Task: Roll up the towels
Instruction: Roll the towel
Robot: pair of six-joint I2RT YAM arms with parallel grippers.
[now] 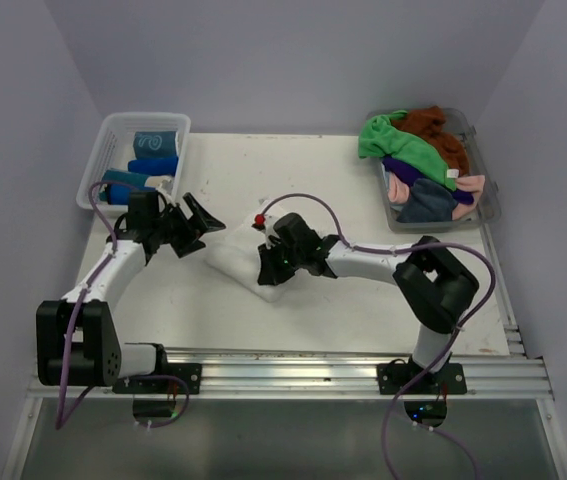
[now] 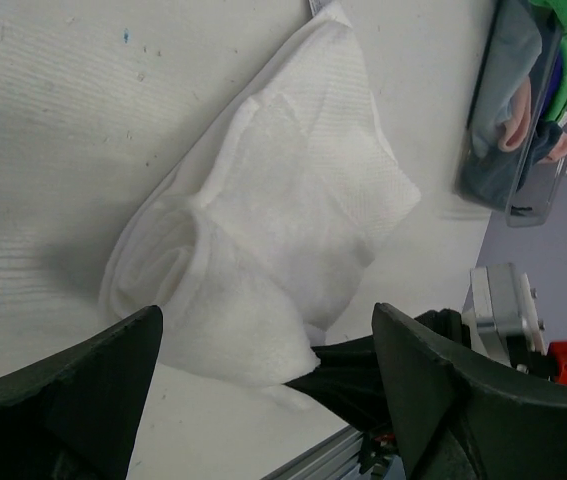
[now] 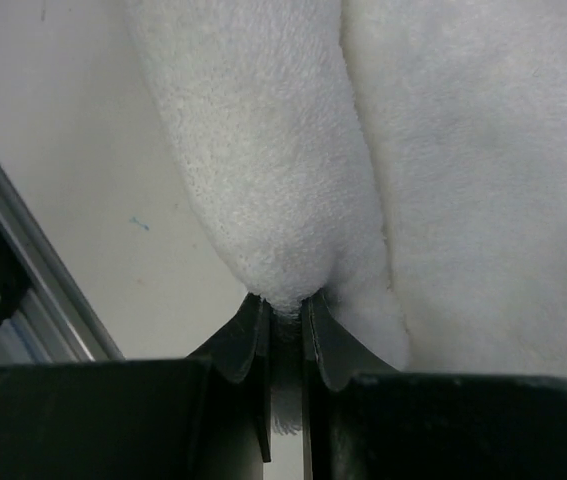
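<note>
Right gripper (image 3: 283, 305): jaws pinched onto 1 folded edge of white towel (image 3: 263, 150). Left gripper (image 1: 193, 226): jaws spread wide just beside the towel's left end, gripping nothing. White towel: partly rolled, middle of table (image 1: 323, 170). Basket (image 1: 113, 130), far left: rolled blue towels (image 1: 153, 150). Tub (image 1: 490, 205), far right: loose coloured towels (image 1: 413, 150).

The white towel (image 2: 293, 190) was soft, nubbly terry cloth. The table (image 2: 53, 130) looked matt and finely ribbed. The right gripper (image 3: 285, 306) had smooth black plastic fingers.
</note>
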